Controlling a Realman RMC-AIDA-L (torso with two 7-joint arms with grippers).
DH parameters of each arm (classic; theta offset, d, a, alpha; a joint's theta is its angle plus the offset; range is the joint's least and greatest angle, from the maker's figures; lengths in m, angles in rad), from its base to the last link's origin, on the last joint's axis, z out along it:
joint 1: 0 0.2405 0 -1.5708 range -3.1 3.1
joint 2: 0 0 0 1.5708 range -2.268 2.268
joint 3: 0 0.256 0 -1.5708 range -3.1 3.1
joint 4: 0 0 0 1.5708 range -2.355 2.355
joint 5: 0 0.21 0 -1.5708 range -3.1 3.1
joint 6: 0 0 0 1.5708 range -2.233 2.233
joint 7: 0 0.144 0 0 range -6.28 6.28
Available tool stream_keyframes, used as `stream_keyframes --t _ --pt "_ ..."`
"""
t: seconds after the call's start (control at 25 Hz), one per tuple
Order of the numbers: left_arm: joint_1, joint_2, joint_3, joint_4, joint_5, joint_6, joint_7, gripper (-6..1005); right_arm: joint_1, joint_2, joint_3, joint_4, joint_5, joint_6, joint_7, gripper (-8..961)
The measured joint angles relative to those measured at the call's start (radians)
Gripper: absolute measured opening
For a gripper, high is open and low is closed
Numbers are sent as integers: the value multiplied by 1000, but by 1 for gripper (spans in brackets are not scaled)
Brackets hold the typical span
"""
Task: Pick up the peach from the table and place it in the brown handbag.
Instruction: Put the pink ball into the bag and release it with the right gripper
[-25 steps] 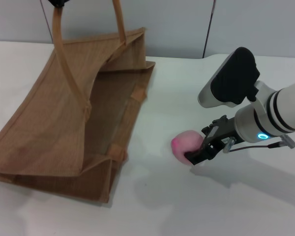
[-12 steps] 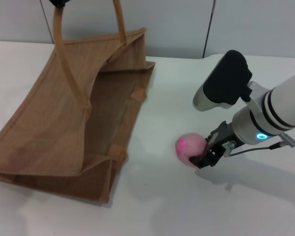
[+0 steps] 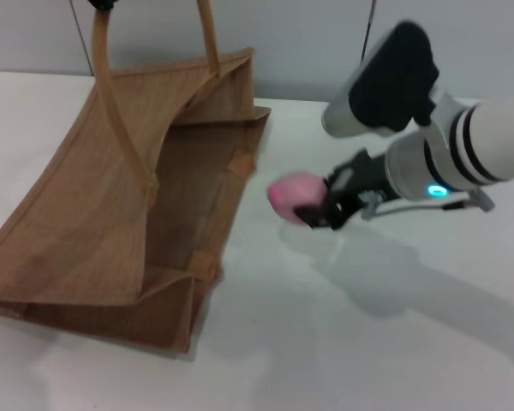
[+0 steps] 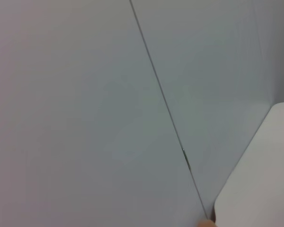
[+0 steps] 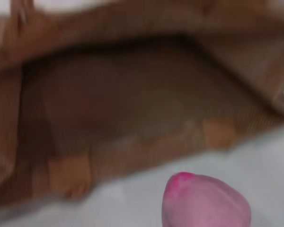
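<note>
My right gripper (image 3: 313, 211) is clamped on the peach (image 3: 293, 196), holding it clear of the table (image 3: 343, 342), just beside the open mouth of the brown handbag (image 3: 128, 197). Farther back, I see its two handles (image 3: 103, 77) rising toward the left gripper (image 3: 103, 4), whose finger state I cannot tell.

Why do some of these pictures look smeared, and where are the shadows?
Head view: the right claw and peach are motion-smeared, casting a soft shadow on the table. Right wrist view: the brown handbag is blurred. Left wrist view: only a plain wall.
</note>
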Motion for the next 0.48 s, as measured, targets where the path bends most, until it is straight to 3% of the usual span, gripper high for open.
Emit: stream_keyframes --t 0.48 --pt "3 -1 57 19 -35 24 6 123 -18 -1 26 -163 -4 -29 -1 417"
